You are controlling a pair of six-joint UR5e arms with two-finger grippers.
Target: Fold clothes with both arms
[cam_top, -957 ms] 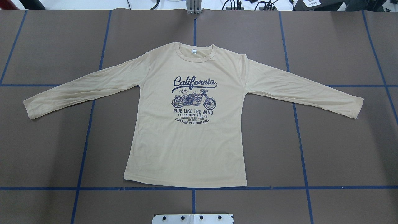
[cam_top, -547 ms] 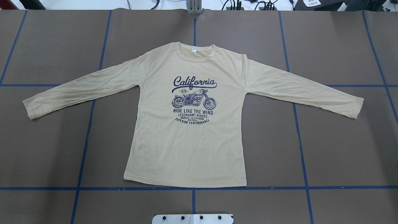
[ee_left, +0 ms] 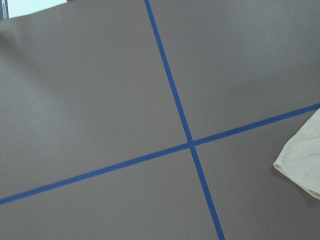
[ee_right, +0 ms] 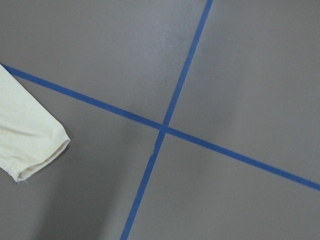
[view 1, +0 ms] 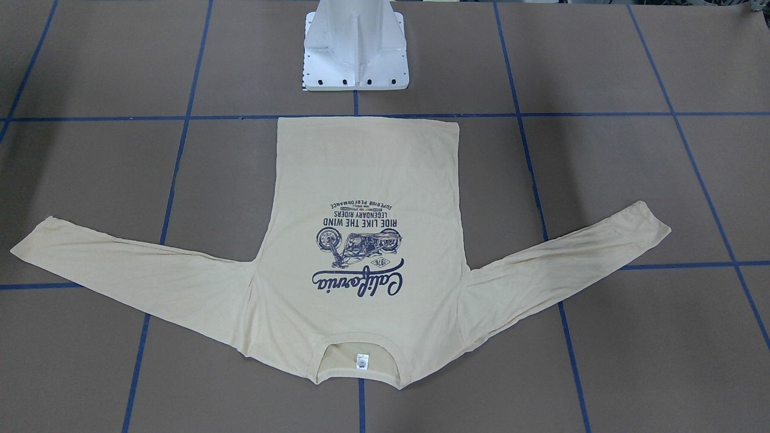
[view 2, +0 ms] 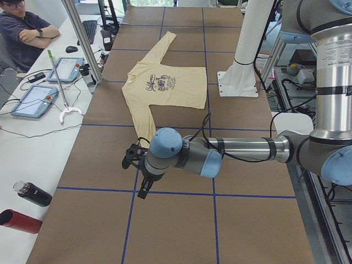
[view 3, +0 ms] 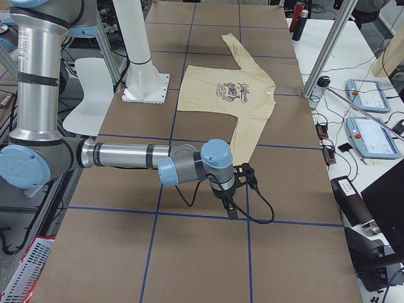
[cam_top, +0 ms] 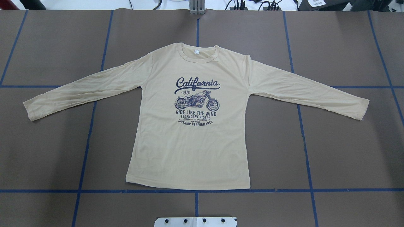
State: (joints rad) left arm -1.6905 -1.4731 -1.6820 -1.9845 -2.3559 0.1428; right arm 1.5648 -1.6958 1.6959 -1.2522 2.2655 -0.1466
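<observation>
— How far along is the folding?

— Not begun, judging by how things lie. The long-sleeved T-shirt (cam_top: 192, 151) is spread flat and print-up in the middle of the table (cam_top: 47, 157). Both sleeves are out to the sides, the collar (cam_top: 197, 58) is on the far side and the hem (cam_top: 189, 186) is near the robot's pedestal base (view 1: 355, 54).

— And the arms, starting from the left?

— The left arm (view 2: 231, 151) reaches high over bare table just past the left cuff (cam_top: 30, 110). Its wrist camera catches that cuff only at the edge, beside a crossing of blue tape lines (ee_left: 190, 144). The left fingers (view 2: 144, 190) point down, clear of the cloth. Only a side view shows them, so it cannot be told whether they are wide or narrow.

— And on the right?

— Much the same. The right arm (view 3: 126, 154) is stretched out beyond the right cuff (cam_top: 363, 108). The right fingers (view 3: 230, 209) hang over the table near the sleeve end without touching it, and their spread cannot be told either.

— So what does the next move call for?

— Most likely each arm comes inward to its own cuff and pinches the thin fabric off the table. The two sleeves then need to be carried across the chest together, so the body does not drag or skew.
</observation>
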